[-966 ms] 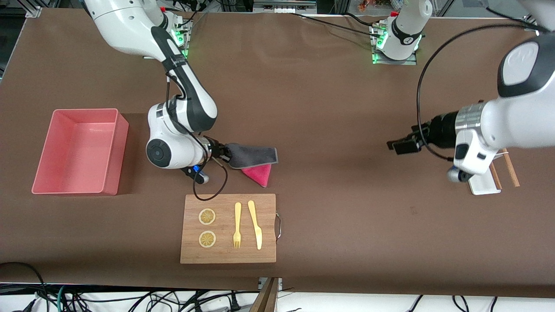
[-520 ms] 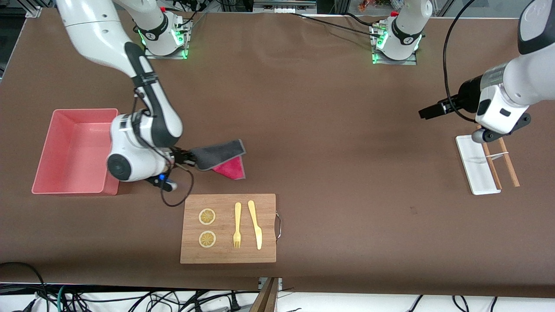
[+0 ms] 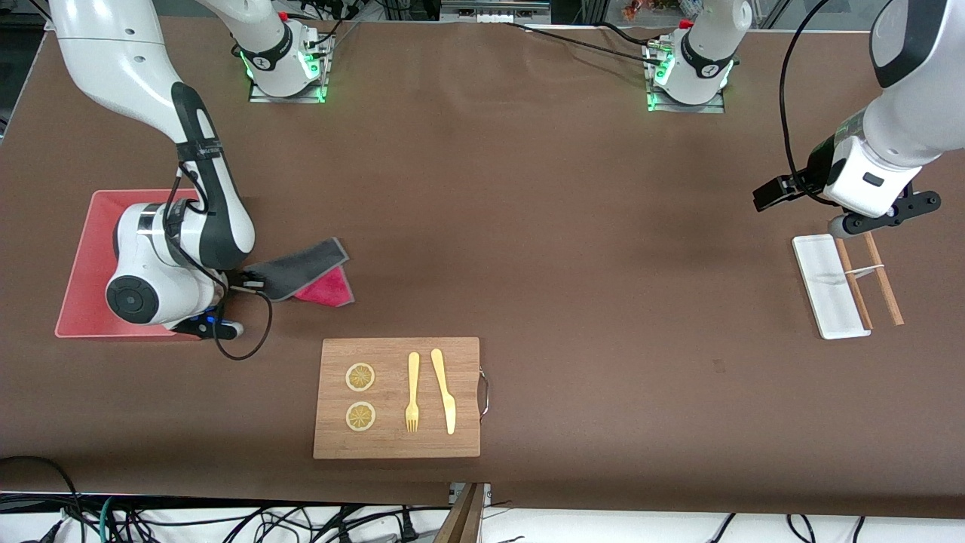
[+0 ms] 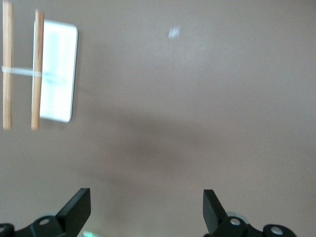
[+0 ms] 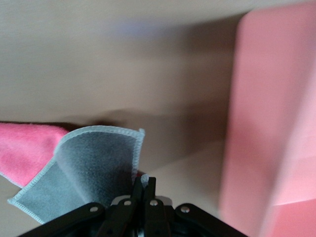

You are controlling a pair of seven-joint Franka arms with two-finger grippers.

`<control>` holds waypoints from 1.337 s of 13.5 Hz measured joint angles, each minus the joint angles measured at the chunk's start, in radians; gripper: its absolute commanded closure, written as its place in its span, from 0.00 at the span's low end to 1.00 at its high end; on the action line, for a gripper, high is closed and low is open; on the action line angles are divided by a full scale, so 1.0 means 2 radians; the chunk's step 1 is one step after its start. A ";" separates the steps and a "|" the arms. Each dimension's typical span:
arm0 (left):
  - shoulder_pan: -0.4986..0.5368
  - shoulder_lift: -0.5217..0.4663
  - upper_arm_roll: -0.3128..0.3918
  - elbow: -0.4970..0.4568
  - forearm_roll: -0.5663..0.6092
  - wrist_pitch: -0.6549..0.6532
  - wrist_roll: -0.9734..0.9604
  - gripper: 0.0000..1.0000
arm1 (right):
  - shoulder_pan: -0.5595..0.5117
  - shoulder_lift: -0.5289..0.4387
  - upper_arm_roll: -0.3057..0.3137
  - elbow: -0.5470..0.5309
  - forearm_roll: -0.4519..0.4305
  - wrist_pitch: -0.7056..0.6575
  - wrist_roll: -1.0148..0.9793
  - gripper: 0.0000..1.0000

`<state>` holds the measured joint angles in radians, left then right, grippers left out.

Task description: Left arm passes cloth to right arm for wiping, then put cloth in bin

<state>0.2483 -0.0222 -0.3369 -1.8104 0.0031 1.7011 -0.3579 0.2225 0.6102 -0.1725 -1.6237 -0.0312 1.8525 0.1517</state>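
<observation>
Right gripper [image 3: 240,283] is being kept pinched on one edge of the cloth [image 3: 305,273] (grey face up, pink fold beneath), which is being held in the air just beside the bin [image 3: 84,260], toward 3 o'clock of it in the front view. Left gripper [image 4: 146,207], fingers spread apart, is being held over bare table near the white tray [image 3: 825,290].
</observation>
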 measured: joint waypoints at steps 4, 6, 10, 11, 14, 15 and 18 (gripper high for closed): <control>0.010 -0.011 0.003 0.002 0.004 0.033 0.047 0.00 | 0.002 -0.003 0.036 0.002 -0.027 0.002 0.042 1.00; 0.020 -0.010 0.004 0.011 0.004 0.035 0.054 0.00 | 0.005 0.000 0.072 0.002 -0.027 0.014 0.114 1.00; 0.034 0.001 0.004 0.029 0.004 0.030 0.065 0.00 | 0.015 0.016 0.134 0.002 -0.029 0.059 0.254 1.00; 0.035 0.003 0.004 0.038 0.004 0.017 0.066 0.00 | 0.018 0.022 0.144 0.002 -0.029 0.073 0.281 1.00; 0.037 0.005 0.004 0.089 0.004 -0.032 0.066 0.00 | 0.028 0.035 0.172 0.004 -0.029 0.112 0.355 1.00; 0.037 0.006 0.004 0.102 0.004 -0.044 0.067 0.00 | 0.032 0.039 0.181 0.008 -0.028 0.121 0.379 1.00; 0.037 0.010 0.001 0.110 0.004 -0.060 0.068 0.00 | 0.035 0.046 0.208 0.026 -0.002 0.151 0.441 1.00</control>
<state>0.3221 -0.0012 -0.3340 -1.5913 0.0115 1.5813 -0.2209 0.2932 0.7030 0.2439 -1.5710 -0.0356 2.1549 1.0332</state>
